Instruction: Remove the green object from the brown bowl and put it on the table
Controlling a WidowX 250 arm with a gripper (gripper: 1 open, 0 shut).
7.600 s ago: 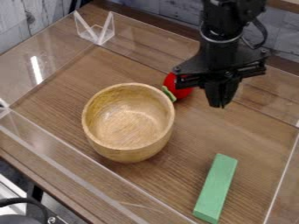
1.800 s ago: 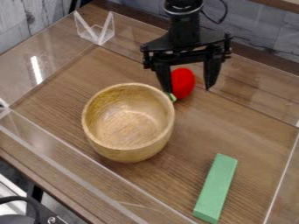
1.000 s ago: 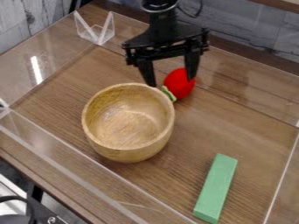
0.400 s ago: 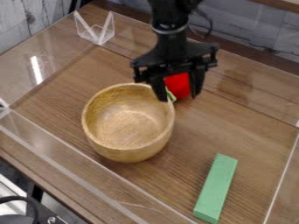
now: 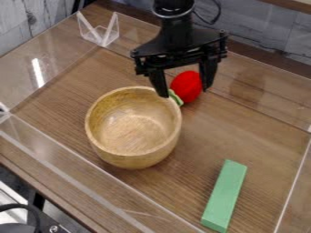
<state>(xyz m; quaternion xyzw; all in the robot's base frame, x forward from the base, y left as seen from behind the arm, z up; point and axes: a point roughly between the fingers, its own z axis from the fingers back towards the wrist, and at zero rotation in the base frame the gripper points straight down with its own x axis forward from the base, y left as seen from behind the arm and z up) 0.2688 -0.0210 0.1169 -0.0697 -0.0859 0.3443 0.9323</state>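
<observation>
Gripper point(image 5: 181, 80) lifted a touch and slid back from the bowl's far rim compared with a moment ago, jaws spread wide, holding nothing. Green block point(image 5: 224, 195) already lying flat on the table point(image 5: 261, 123) near the front right corner, well apart from the brown bowl point(image 5: 134, 126), which looks empty, job not done yet. Red fruit toy point(image 5: 187, 86) sitting just behind the bowl, right under the fingers. Nothing blocking anything.
</observation>
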